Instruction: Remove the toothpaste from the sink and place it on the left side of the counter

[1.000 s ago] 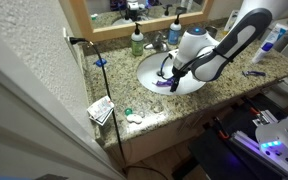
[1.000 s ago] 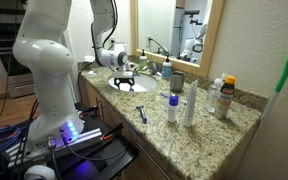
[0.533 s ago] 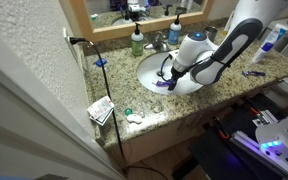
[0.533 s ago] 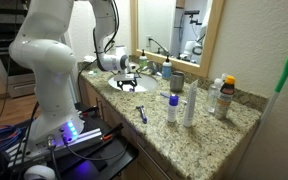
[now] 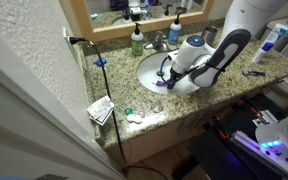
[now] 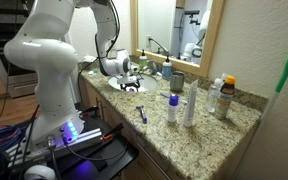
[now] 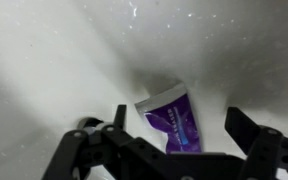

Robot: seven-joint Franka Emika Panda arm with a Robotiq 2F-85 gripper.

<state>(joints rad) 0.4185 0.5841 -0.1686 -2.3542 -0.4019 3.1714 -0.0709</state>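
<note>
The toothpaste (image 7: 172, 120), a short purple-blue tube, lies on the white wall of the sink (image 7: 54, 60) in the wrist view. My gripper (image 7: 174, 135) is open, its two black fingers standing on either side of the tube without touching it. In both exterior views the gripper (image 5: 167, 75) (image 6: 130, 80) reaches down into the white oval sink (image 5: 149, 68), and a purple bit of the tube (image 5: 164, 85) shows by the fingers. The speckled granite counter (image 5: 119, 92) (image 6: 199, 135) surrounds the basin.
A chrome tap (image 5: 160, 42) and a green soap bottle (image 5: 137, 41) stand behind the sink. Small items lie on the counter (image 5: 101, 108) (image 5: 134, 117). Several bottles and tubes (image 6: 189, 103) and a thin blue toothbrush-like item (image 6: 142, 113) are on the counter.
The arm has shifted slightly over the sink, bringing the gripper lower toward the tube. The toothpaste has not moved.
</note>
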